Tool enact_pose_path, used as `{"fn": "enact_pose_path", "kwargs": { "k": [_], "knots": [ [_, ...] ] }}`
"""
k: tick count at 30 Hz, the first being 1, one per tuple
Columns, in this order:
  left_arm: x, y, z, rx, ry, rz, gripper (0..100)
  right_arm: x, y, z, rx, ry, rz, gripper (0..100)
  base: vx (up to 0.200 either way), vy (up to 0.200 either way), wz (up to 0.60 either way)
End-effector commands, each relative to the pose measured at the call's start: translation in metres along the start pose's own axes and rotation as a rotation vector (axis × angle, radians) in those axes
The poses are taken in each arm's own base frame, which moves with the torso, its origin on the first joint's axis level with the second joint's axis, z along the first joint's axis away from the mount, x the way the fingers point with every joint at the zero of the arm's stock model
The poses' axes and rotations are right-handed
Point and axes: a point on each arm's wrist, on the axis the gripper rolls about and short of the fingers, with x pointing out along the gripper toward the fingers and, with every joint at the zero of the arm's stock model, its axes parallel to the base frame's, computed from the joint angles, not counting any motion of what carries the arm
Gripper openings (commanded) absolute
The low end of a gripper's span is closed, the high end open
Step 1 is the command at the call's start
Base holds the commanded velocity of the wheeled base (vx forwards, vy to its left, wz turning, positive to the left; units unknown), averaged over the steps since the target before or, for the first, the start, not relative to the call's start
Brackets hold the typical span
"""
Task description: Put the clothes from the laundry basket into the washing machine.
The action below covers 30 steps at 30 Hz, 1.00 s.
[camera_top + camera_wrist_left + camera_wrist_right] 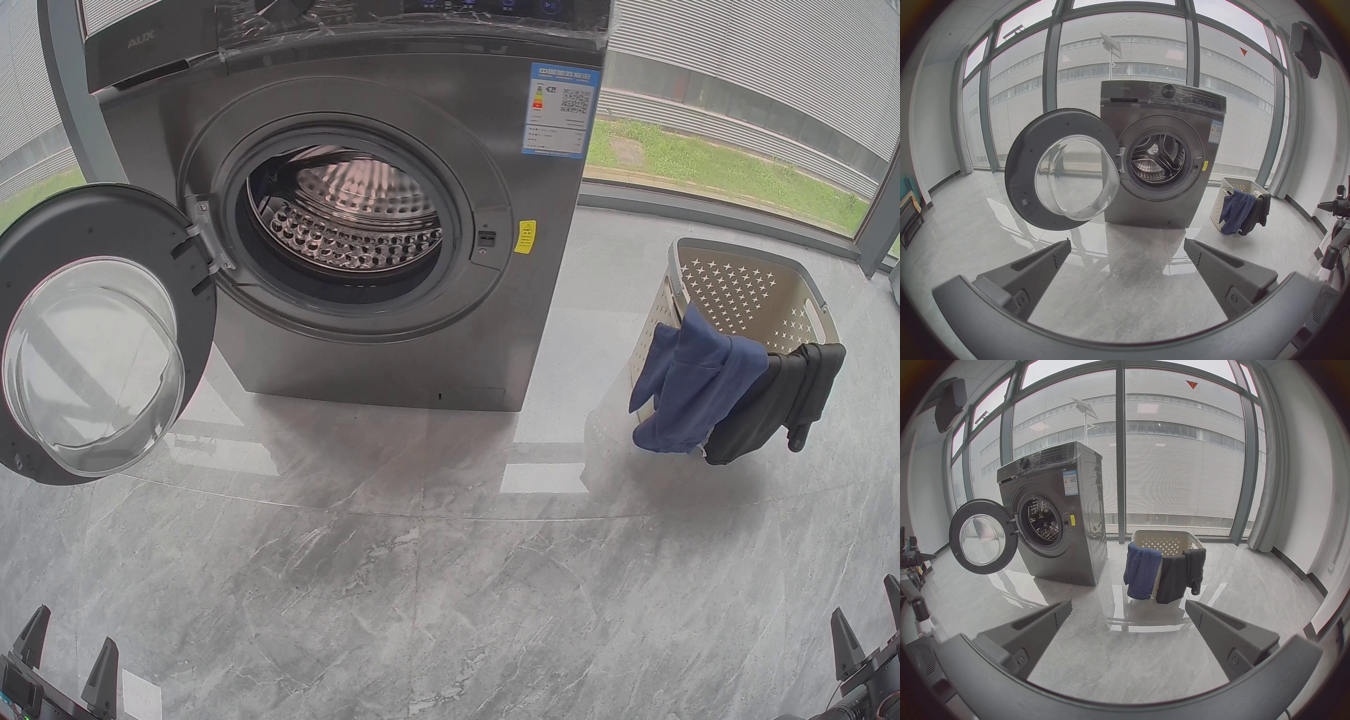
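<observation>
On the shiny gray stone floor (422, 562) stands a gray metal washing machine (534, 319), shaped like a big box. Its round door (94, 328) is swung wide open to the robot's left. The door has a dark ring around a clear bowl of glass. Inside the round hole you can see the silver drum (347, 216), covered in rows of little bumps and holes.

To the right of the machine, close by but not touching it, sits the laundry basket (750, 291). It is pale plastic with star-shaped holes in its walls. Two soft clothes hang over its near rim, side by side and touching: a blue garment (698, 380) and a black garment (778, 398). Both droop down the outside of the basket.

The left gripper (1126, 246) is low and well back from the machine, its two dark pointed fingers spread apart and holding nothing. The right gripper (1128, 604) is well back from the basket, its fingers also spread apart with nothing between them.
</observation>
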Motion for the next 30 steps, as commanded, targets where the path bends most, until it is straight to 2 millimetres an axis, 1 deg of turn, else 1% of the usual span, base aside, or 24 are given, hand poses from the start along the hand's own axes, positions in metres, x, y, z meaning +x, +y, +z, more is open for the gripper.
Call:
{"fn": "enact_pose_path", "kwargs": {
  "k": [1, 2, 9, 21, 27, 30],
  "knots": [
    [0.0, 0.0003, -0.0053, 0.0, 0.0, 0.001, 100, 0.0002, 0.0, -0.0052, -0.001, 0.003, -0.001, 100, 0.0, 0.0, -0.6],
    [0.0, 0.0003, -0.0053, 0.0, 0.0, 0.001, 100, 0.0002, 0.0, -0.0052, -0.001, 0.003, -0.001, 100, 0.0, 0.0, -0.6],
    [0.0, 0.0003, -0.0053, 0.0, 0.0, 0.001, 100, 0.0002, 0.0, -0.0052, 0.0, 0.003, -0.004, 100, 0.0, 0.0, 0.0],
    [0.0, 0.0003, -0.0053, 0.0, 0.0, 0.001, 100, 0.0002, 0.0, -0.0052, 0.0, 0.003, -0.004, 100, 0.2, 0.0, 0.0],
    [0.0, 0.0003, -0.0053, -0.002, 0.0, 0.001, 100, 0.0002, 0.0, -0.0052, 0.002, 0.003, -0.005, 100, 0.0, 0.0, 0.0],
    [0.0, 0.0003, -0.0053, -0.002, 0.0, 0.001, 100, 0.0002, 0.0, -0.0052, 0.0, 0.003, -0.004, 100, 0.0, -0.2, 0.0]
  ]
}}
